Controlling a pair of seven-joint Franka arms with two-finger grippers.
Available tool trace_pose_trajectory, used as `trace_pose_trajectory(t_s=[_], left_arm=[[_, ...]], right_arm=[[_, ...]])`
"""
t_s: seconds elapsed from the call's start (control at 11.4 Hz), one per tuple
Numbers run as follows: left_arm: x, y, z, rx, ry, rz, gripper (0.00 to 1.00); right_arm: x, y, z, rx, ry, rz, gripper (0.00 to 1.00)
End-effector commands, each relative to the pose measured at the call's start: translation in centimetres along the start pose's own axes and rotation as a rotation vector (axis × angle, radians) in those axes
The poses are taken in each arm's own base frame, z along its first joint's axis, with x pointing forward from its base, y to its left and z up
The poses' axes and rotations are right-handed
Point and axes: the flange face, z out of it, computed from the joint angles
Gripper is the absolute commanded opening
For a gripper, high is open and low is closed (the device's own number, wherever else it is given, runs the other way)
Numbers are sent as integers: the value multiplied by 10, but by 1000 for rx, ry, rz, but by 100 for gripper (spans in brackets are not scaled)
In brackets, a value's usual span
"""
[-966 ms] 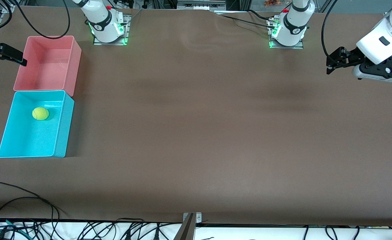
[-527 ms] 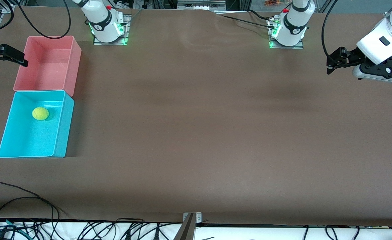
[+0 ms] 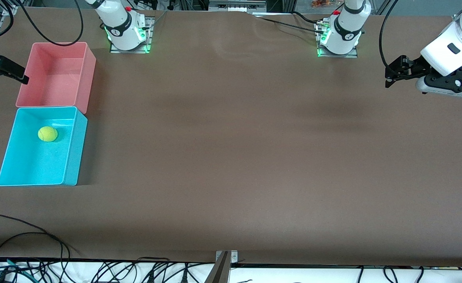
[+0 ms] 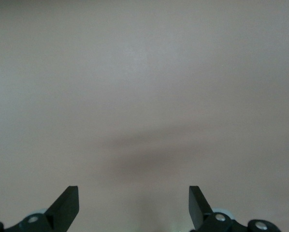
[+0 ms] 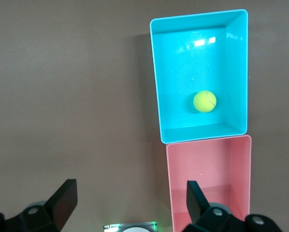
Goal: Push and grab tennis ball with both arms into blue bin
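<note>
The yellow-green tennis ball (image 3: 48,134) (image 5: 205,101) rests inside the blue bin (image 3: 38,165) (image 5: 183,58), in the half beside the pink bin. My right gripper (image 3: 8,70) (image 5: 130,193) hangs open and empty above the table beside the pink bin, at the right arm's end. It looks down on both bins. My left gripper (image 3: 392,72) (image 4: 134,198) is open and empty, hovering over bare brown table at the left arm's end, well away from the ball.
An empty pink bin (image 3: 57,78) (image 5: 207,169) touches the blue bin and lies farther from the front camera. The two arm bases (image 3: 128,33) (image 3: 339,37) stand along the table's back edge. Cables (image 3: 26,236) trail over the table's near edge.
My right gripper has drifted a little away from the pink bin, toward the table's end. The ball, the bins and the left arm have stayed put.
</note>
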Motion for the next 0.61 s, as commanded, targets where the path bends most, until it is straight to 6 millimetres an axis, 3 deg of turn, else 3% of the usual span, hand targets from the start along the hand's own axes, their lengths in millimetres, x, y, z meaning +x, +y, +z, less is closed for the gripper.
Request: trace_pose_trajectory(t_s=[0.0, 0.53], left_arm=[[1, 0, -4, -26, 2, 4, 100], [1, 0, -5, -25, 3, 5, 100]], right_arm=[[-4, -2, -1, 3, 21, -8, 100], [-2, -4, 4, 33, 24, -8, 100]])
